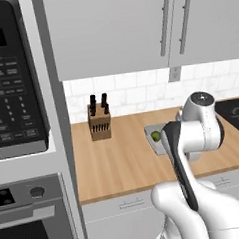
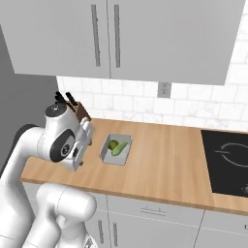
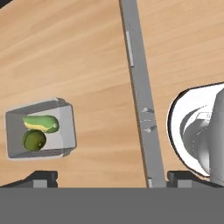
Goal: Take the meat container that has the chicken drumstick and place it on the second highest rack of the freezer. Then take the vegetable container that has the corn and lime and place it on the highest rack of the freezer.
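The vegetable container is a small grey tray on the wooden counter. It holds the corn and the lime side by side. In the left base view my arm covers most of the container, and only the lime peeks out. My gripper hangs above the counter's front edge, pointing down, open wide with nothing between its fingertips. The container lies off to one side of it, untouched. The meat container, the chicken drumstick and the freezer with its racks are out of view.
A knife block stands at the back of the counter. A black cooktop lies to the right. Wall cabinets hang above, and a microwave over an oven fills the left.
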Controlling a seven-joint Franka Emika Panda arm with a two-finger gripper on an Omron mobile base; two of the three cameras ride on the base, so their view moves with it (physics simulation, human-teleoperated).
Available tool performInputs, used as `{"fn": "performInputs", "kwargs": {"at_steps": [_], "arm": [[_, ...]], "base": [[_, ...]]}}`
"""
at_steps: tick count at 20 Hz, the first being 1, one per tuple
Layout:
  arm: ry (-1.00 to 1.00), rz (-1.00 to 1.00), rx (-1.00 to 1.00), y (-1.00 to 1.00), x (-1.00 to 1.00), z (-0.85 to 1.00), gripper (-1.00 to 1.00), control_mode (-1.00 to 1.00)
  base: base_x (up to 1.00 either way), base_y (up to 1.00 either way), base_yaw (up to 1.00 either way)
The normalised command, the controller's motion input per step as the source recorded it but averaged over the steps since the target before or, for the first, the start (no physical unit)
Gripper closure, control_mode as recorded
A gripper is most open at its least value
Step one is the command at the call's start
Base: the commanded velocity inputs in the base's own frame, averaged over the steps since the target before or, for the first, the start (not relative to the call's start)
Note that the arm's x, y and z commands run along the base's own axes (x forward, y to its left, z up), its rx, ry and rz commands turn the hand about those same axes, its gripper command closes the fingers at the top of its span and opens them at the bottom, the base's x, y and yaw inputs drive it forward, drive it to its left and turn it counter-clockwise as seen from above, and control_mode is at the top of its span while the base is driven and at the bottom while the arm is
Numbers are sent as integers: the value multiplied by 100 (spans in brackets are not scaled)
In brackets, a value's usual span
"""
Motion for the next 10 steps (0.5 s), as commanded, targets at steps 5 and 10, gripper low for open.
{"fn": "performInputs", "kwargs": {"at_steps": [5, 10], "arm": [[20, 0, 1, -12, 59, -3, -100, -100], [15, 7, 4, -31, 72, -2, -100, -100]], "base": [[0, 0, 0], [0, 0, 0]]}}
